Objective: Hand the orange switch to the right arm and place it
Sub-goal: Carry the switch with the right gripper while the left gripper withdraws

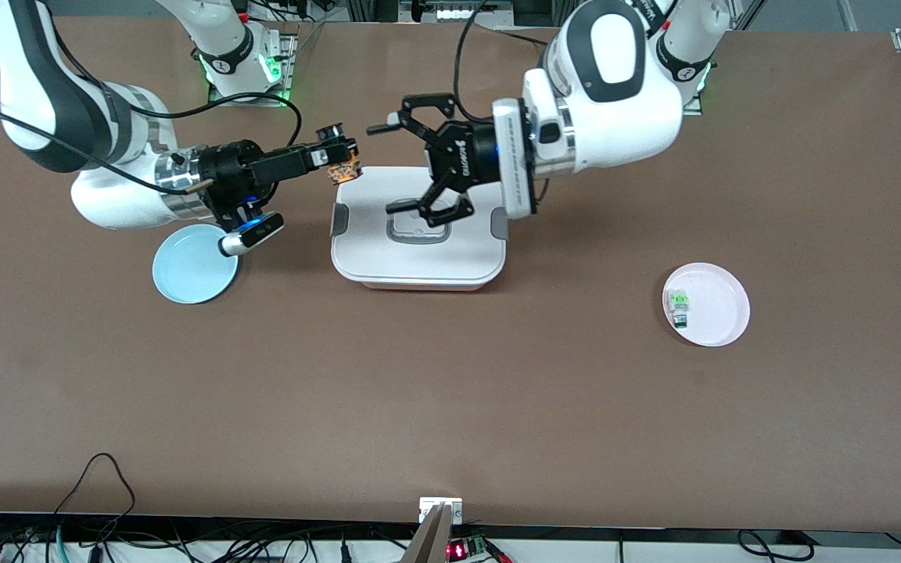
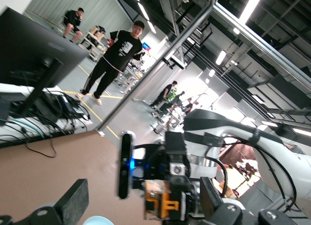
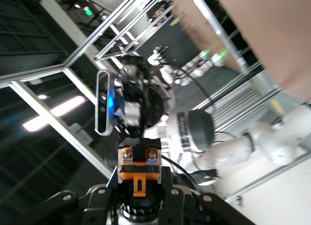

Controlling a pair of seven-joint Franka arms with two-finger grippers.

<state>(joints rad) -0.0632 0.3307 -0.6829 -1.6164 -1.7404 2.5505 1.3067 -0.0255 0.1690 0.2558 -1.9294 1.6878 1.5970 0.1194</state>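
The orange switch (image 1: 343, 169) is a tiny black and orange block, held up in the air between the slim black fingers of my right gripper (image 1: 342, 161), beside the edge of the white lidded box (image 1: 418, 262). In the right wrist view the switch (image 3: 140, 165) sits clamped in the right gripper (image 3: 140, 179). My left gripper (image 1: 386, 168) is open and empty over the box lid, its jaws spread wide, a short way from the switch. The left wrist view shows the switch (image 2: 163, 205) a little apart from the left gripper (image 2: 148, 213).
A light blue plate (image 1: 195, 266) lies under the right arm's wrist. A pale pink plate (image 1: 720, 309) toward the left arm's end holds a small green-topped piece (image 1: 680, 301). The brown table (image 1: 450, 407) spreads nearer to the front camera.
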